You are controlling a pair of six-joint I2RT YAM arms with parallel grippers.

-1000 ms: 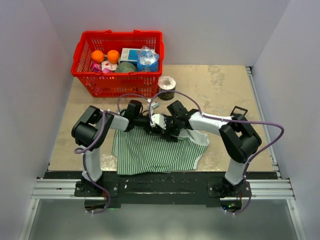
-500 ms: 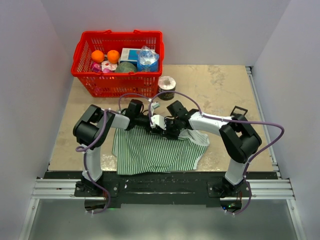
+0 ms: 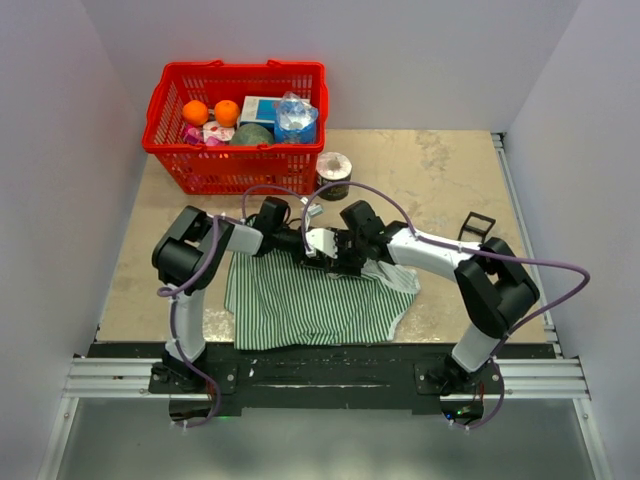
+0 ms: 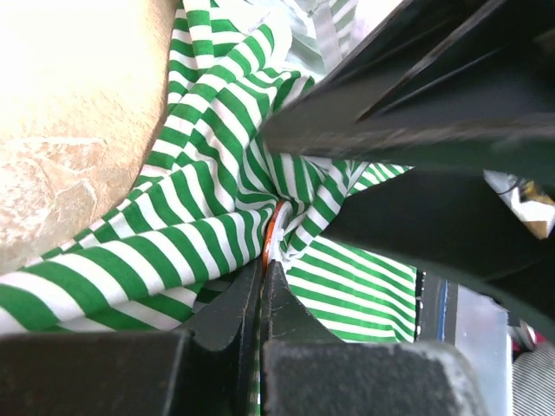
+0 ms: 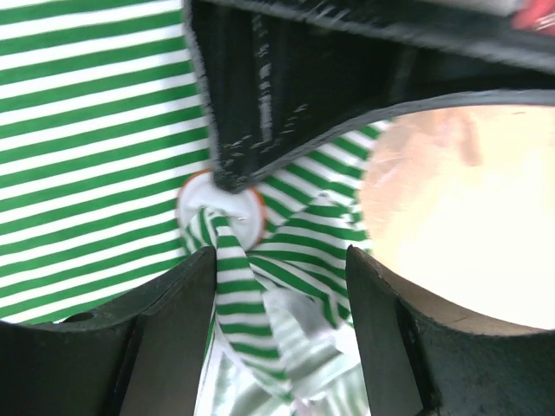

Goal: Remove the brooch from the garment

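The green-and-white striped garment [image 3: 310, 300] lies near the table's front edge. Both grippers meet at its upper edge. My left gripper [image 3: 318, 246] is shut on the rim of the brooch [image 4: 270, 236], seen edge-on as a thin orange and white line with cloth bunched round it. In the right wrist view the brooch [image 5: 220, 206] is a small whitish disc with an orange rim, with a twisted fold of garment [image 5: 260, 295] pulled away from it. My right gripper [image 5: 279, 269] is open, its jaws on either side of that fold. The left gripper's fingers [image 5: 234, 104] pinch the disc from the side.
A red basket [image 3: 236, 125] with oranges, a bottle and packets stands at the back left. A dark labelled can sits just behind the grippers. A small black square frame [image 3: 478, 224] lies at the right. Bare tabletop [image 3: 450, 170] spreads behind the right arm.
Both grippers have stayed nearly in place at the garment's upper edge. The right arm's elbow has swung out to the right. The left gripper has kept its hold.
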